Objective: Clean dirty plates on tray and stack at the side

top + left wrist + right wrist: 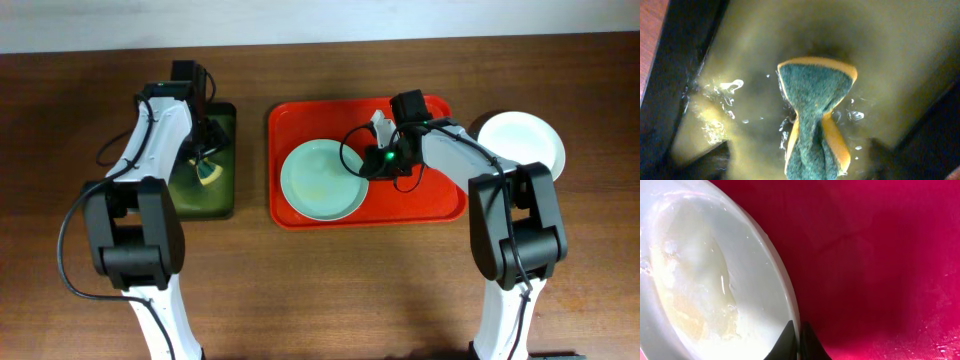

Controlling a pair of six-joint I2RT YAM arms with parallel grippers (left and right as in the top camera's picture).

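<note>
Overhead, the mint plate (320,182) lies in the left half of the red tray (430,205), and the right fingers (382,160) meet it at its right rim. The right wrist view shows those fingers (789,341) drawn almost together, pinching the plate's thin rim between them; yellowish smears coat the plate's inside. A pale plate (520,143) sits on the tabletop (330,290) just right of the tray. The left fingers (205,152) hang over the dark green tray (226,205), where a sponge (812,100) stands squeezed at its waist in yellowish water; these fingers are wide open; whether they are still opening, I cannot tell.
</note>
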